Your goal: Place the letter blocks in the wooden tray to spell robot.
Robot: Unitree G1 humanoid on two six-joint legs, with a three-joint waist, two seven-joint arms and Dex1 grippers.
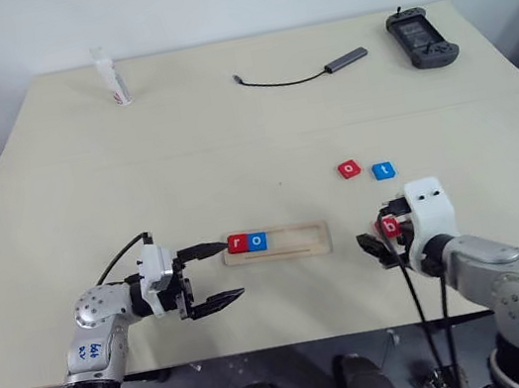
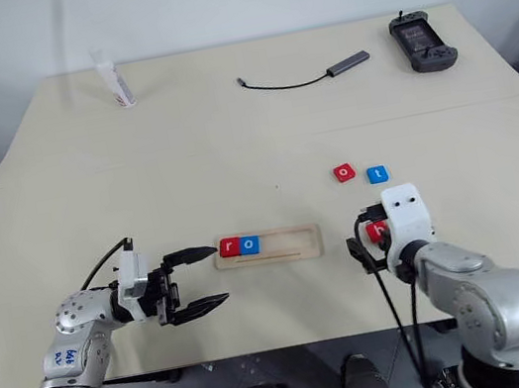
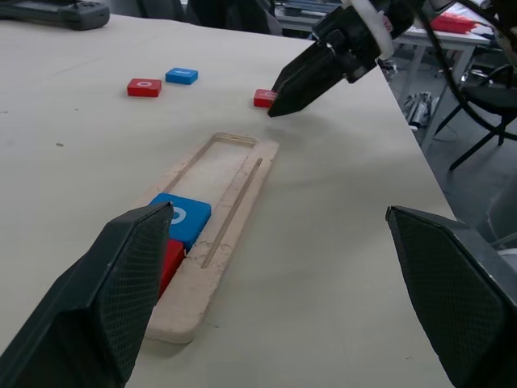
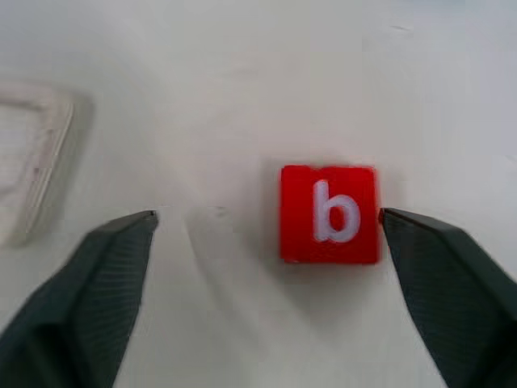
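Beige table, red "b" tile, white-lettered.

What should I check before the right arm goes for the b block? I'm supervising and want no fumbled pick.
1. Right gripper jaws open wide enough for the tile: ok.
2. Red b block lying flat on the table, letter up: ok.
3. b block centred between the jaws: not ok, it sits close to one finger.
4. Third slot of the wooden tray free, right after the red r and blue o: ok.
5. Left gripper clear of the tray: not ok, one finger reaches its end.
6. Red o and blue t apart from the b: ok.
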